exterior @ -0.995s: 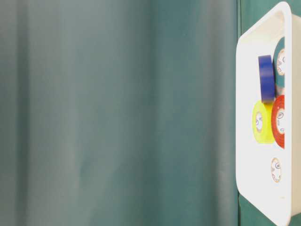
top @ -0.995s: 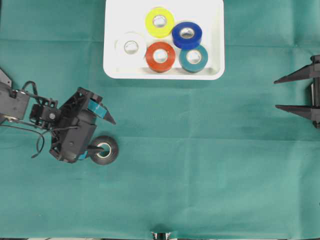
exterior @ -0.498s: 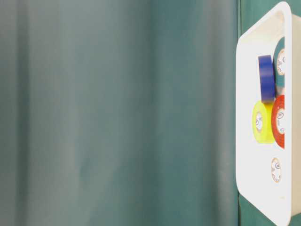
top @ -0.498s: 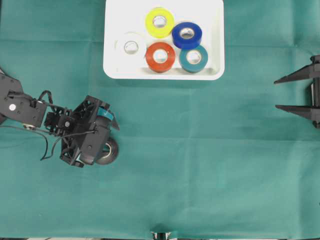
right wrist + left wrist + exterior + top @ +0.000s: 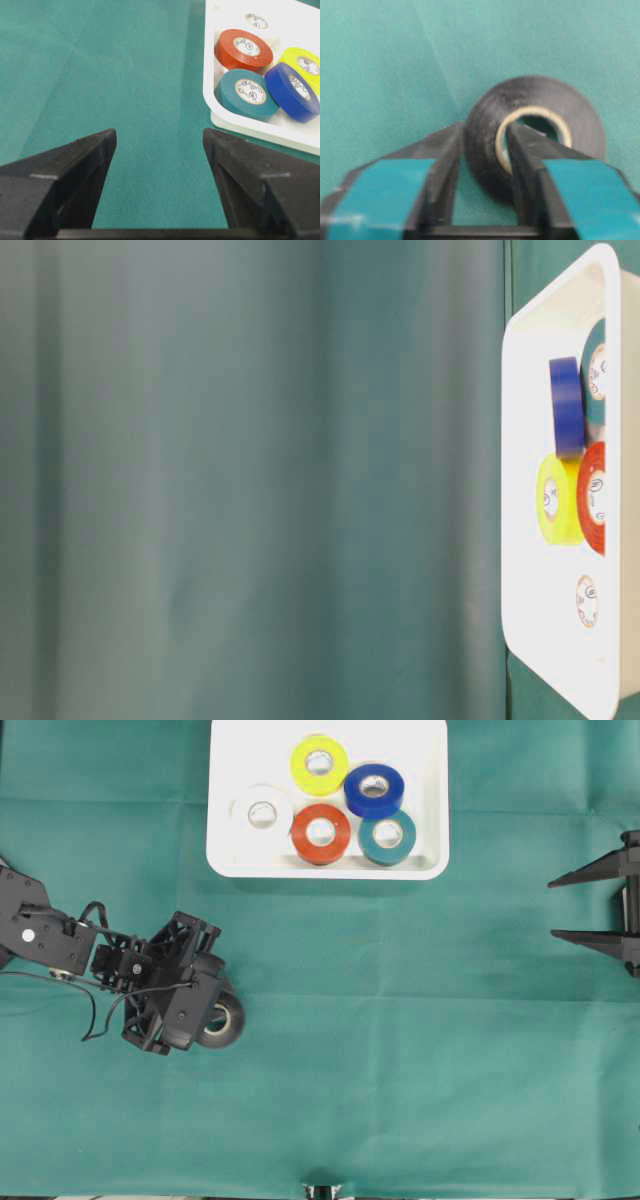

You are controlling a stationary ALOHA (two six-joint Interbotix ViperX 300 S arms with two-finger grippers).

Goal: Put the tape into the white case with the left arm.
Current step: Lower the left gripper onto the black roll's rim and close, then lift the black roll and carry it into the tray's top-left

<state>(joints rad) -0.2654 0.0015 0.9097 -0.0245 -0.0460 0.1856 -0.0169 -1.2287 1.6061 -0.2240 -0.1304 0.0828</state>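
A black tape roll (image 5: 228,1024) lies on the green cloth at the left, well below the white case (image 5: 240,760). My left gripper (image 5: 214,1011) is shut on the tape (image 5: 570,107): one teal-banded finger (image 5: 522,150) sits inside the cardboard core and the other finger (image 5: 447,150) presses the outer wall. The roll still rests on the cloth. The white case (image 5: 260,127) holds several coloured rolls. My right gripper (image 5: 552,908) stands open at the far right edge, holding nothing.
Inside the case lie yellow (image 5: 319,764), blue (image 5: 374,789), red (image 5: 320,833), teal (image 5: 387,837) and white (image 5: 262,813) rolls; its upper left corner is bare. Loose cables (image 5: 95,1010) trail from the left arm. Green cloth covers the table.
The left arm swung down over the black roll, then its jaws closed on the roll's wall. The right arm and the case have not moved.
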